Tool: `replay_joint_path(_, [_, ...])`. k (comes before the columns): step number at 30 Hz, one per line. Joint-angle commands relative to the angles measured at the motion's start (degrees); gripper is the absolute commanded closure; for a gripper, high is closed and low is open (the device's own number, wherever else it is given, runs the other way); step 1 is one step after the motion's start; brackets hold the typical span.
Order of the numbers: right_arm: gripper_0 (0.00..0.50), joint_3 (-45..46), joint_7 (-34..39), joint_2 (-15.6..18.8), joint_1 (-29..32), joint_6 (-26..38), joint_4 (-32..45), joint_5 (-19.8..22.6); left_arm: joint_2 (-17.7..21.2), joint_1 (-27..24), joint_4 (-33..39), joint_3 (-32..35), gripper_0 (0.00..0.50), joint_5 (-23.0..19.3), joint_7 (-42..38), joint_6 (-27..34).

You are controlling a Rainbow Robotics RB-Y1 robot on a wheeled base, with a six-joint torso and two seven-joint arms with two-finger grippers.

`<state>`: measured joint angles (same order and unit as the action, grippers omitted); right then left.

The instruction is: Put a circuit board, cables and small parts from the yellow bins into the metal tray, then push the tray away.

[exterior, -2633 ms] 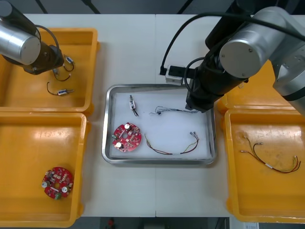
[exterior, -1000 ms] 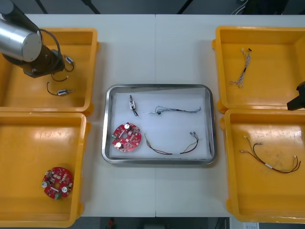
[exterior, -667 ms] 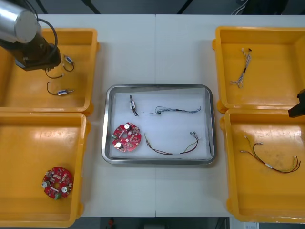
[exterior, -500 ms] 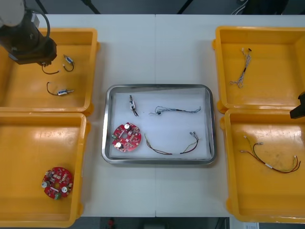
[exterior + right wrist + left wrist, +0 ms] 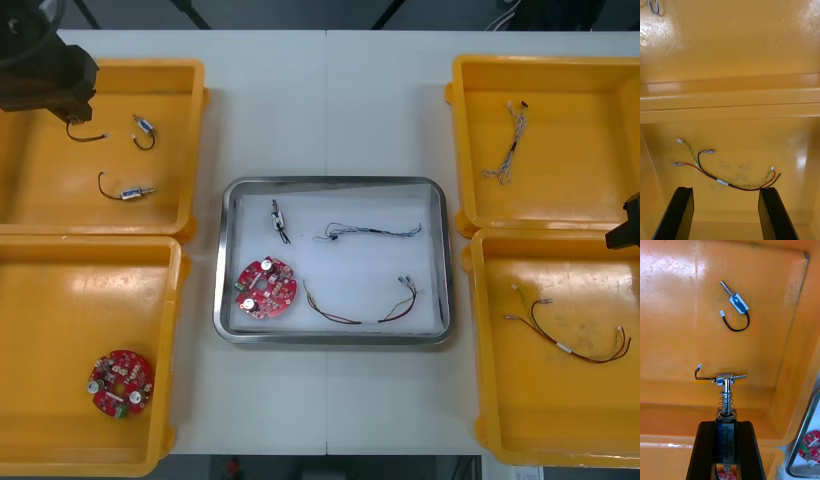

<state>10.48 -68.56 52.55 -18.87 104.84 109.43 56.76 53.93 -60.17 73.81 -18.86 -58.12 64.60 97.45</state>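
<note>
Left gripper (image 5: 725, 424) was clamped on a small silver metal part (image 5: 726, 399) above the far-left yellow plastic bin (image 5: 673, 307); right gripper (image 5: 724, 193) hung wide open over a thin red-and-yellow cable (image 5: 723, 183).

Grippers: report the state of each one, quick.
Left gripper: shut on a small metal part, over the far left bin.
Right gripper: open, holding nothing, at the near right bin.

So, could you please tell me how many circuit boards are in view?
2. One board lies in the tray, beside its left wall; the other board lies in the near-left bin. None seems hidden.
</note>
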Motion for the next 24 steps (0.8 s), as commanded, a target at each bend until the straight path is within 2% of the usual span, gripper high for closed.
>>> replay_joint_path(1, [0.000, 1.6, -1.3, 2.5, 0.7, -0.4, 1.7, -0.4, 3.1, -3.3, 3.5, 2.1, 0.500, -1.5, -3.3, 2.7])
replay_joint_path(7, [0.000, 1.6, -1.3, 2.5, 0.7, -0.4, 1.7, -0.4, 0.4, -3.3, 5.1, 1.9, 0.500, -3.8, -10.0, 2.8])
replay_joint_path(14, [0.000, 1.6, -1.3, 2.5, 0.7, -0.4, 1.7, -0.4, -5.1, -1.5, 11.5, 1.9, 0.500, -0.1, -20.4, 4.0])
replay_joint_path(16, [0.000, 1.6, -1.3, 2.5, 0.7, -0.4, 1.7, -0.4, -6.8, -0.4, 14.3, 2.0, 0.500, 2.0, -23.3, 4.4])
replay_joint_path(19, [0.000, 1.6, -1.3, 2.5, 0.7, -0.4, 1.7, -0.4, -11.1, 3.0, 21.8, 2.0, 0.500, 8.8, -33.6, 5.3])
replay_joint_path(24, [0.000, 1.6, -1.3, 2.5, 0.7, -0.4, 1.7, -0.4, -17.1, 6.7, 29.1, 2.0, 0.500, 16.4, -39.0, 8.6])
